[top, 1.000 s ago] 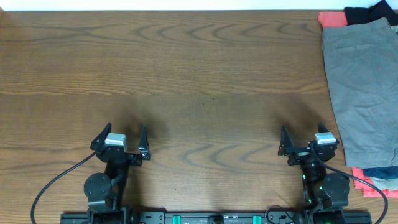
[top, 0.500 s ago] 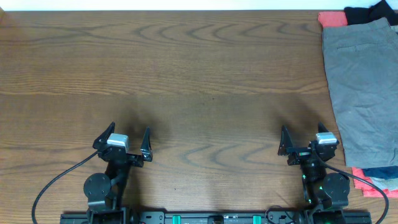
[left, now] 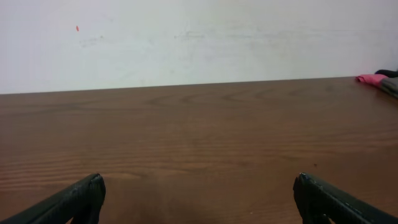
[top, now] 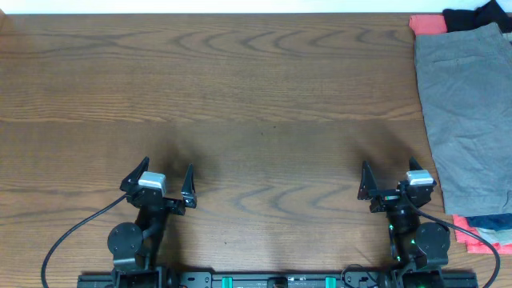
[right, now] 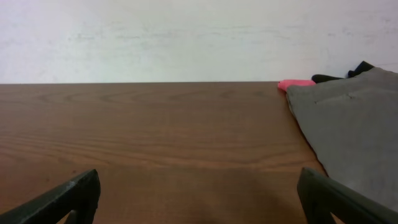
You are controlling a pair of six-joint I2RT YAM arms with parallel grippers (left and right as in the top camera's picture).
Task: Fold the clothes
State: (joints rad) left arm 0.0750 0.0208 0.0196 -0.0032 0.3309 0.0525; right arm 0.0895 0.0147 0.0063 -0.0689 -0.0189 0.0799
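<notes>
Grey shorts (top: 468, 112) lie spread on top of a pile at the table's right edge, also in the right wrist view (right: 351, 134). A coral-red garment (top: 428, 25) and a black one (top: 476, 16) stick out at the pile's far end; more coral-red and navy cloth (top: 484, 228) shows at its near end. My left gripper (top: 166, 178) is open and empty near the front left, far from the clothes. My right gripper (top: 388, 178) is open and empty at the front right, just left of the shorts' near end.
The brown wooden table (top: 256, 96) stretches between and beyond the arms. A white wall stands behind its far edge (left: 199, 43). Black cables (top: 72, 232) run from the arm bases at the front edge.
The left gripper has shifted slightly towards the right. The right arm and the clothes have not moved.
</notes>
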